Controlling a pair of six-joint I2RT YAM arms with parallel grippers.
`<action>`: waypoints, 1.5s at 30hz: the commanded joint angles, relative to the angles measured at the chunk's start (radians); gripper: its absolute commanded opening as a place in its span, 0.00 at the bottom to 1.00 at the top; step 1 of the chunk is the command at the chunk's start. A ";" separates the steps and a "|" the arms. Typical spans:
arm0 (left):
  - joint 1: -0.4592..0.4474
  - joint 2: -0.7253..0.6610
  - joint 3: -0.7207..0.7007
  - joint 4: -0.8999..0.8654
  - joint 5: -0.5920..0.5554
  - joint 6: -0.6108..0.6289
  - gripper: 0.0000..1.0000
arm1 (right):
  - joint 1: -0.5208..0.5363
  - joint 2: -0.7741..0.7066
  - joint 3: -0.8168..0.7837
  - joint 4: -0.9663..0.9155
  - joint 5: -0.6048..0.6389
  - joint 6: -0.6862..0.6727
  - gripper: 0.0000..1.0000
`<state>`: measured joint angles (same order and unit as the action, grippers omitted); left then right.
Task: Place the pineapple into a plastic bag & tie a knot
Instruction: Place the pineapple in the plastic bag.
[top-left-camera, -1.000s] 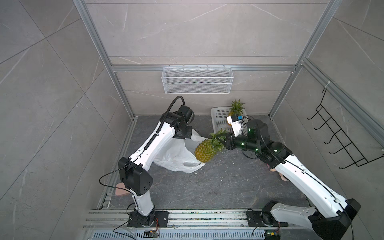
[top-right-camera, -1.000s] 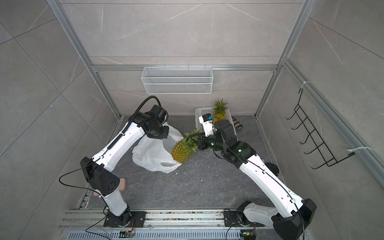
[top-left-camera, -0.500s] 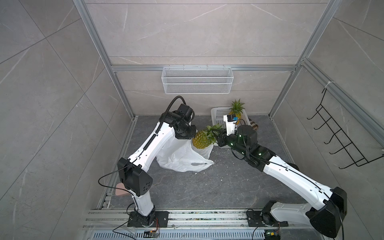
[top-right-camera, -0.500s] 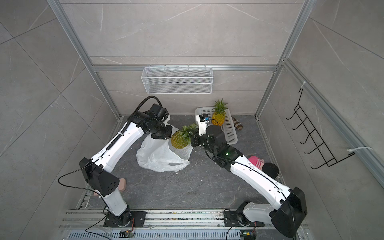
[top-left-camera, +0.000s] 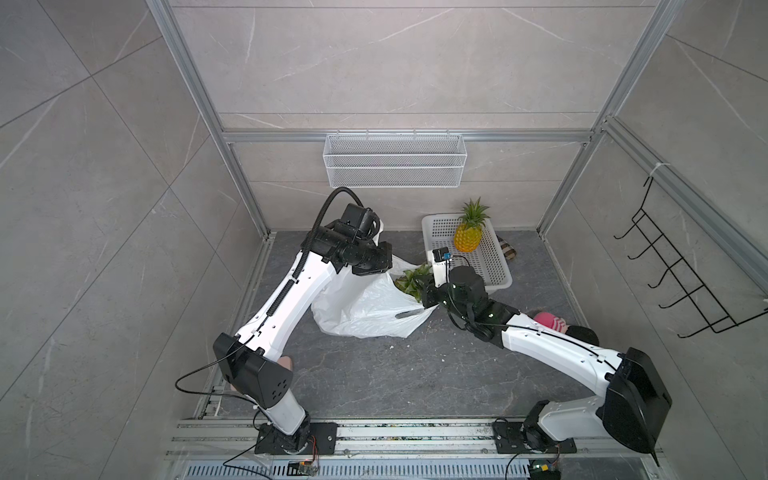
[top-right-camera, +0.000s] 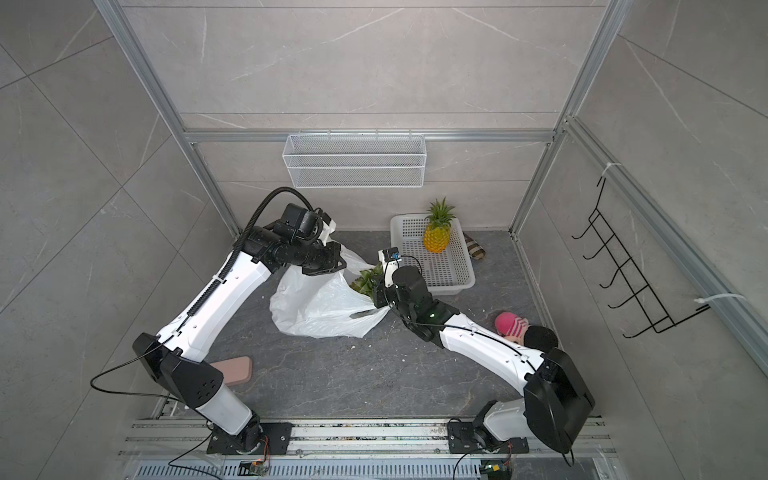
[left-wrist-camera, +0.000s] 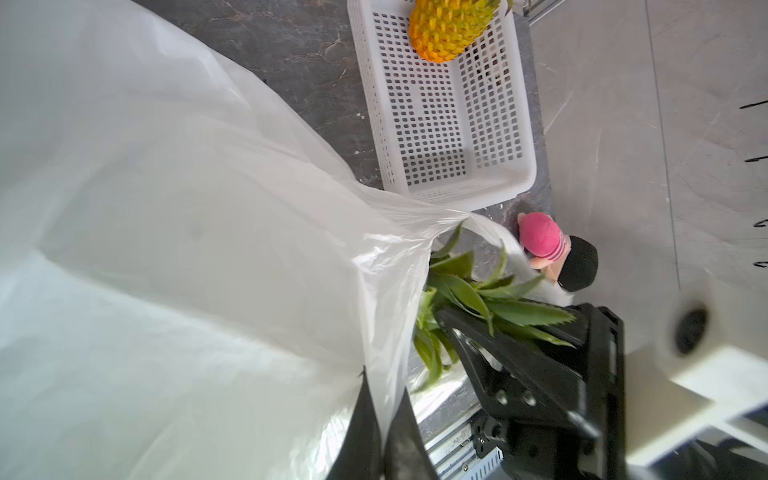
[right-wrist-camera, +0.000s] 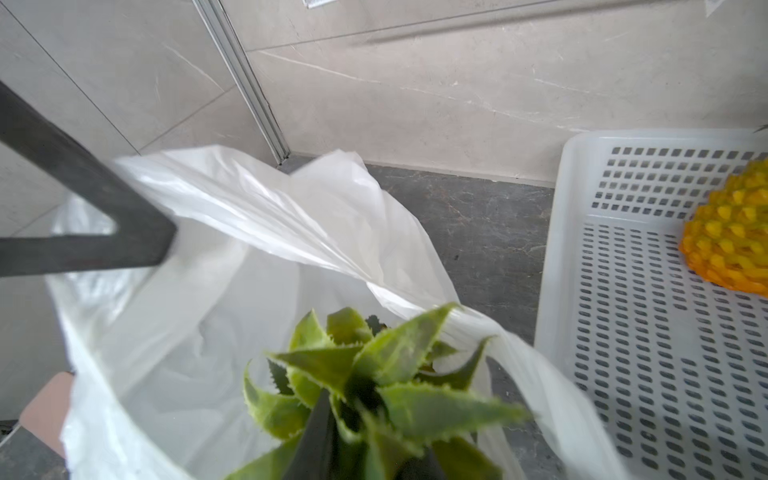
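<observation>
The left gripper (left-wrist-camera: 384, 432) is pinched fully closed on the rim of the plastic bag (top-left-camera: 365, 307), holding its mouth up. The right gripper (top-left-camera: 429, 296) is clamped on the leafy crown of the pineapple (top-left-camera: 411, 280), whose body is hidden inside the bag. The bag lies on the grey floor (top-left-camera: 374, 374), toward its back edge; a second pineapple (top-left-camera: 468, 237) stands in the white basket (top-left-camera: 496, 286) at the back right corner.

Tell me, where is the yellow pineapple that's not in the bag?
In both top views the yellow pineapple sits in the white perforated basket near the back wall, on the robot's right.
</observation>
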<state>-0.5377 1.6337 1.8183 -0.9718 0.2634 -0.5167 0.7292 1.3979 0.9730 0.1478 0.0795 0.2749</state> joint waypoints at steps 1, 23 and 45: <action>0.007 -0.043 -0.041 0.054 0.053 -0.011 0.00 | 0.002 0.011 0.111 0.081 -0.151 0.000 0.00; 0.109 -0.098 -0.397 0.099 -0.026 0.214 0.00 | 0.077 0.338 0.323 -0.092 0.086 -0.078 0.15; 0.171 -0.094 -0.472 0.139 -0.011 0.291 0.00 | -0.171 0.152 0.513 -0.602 0.036 0.102 0.76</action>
<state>-0.3721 1.5787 1.3502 -0.8509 0.2382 -0.2543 0.6445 1.5238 1.4361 -0.3164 0.0498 0.3271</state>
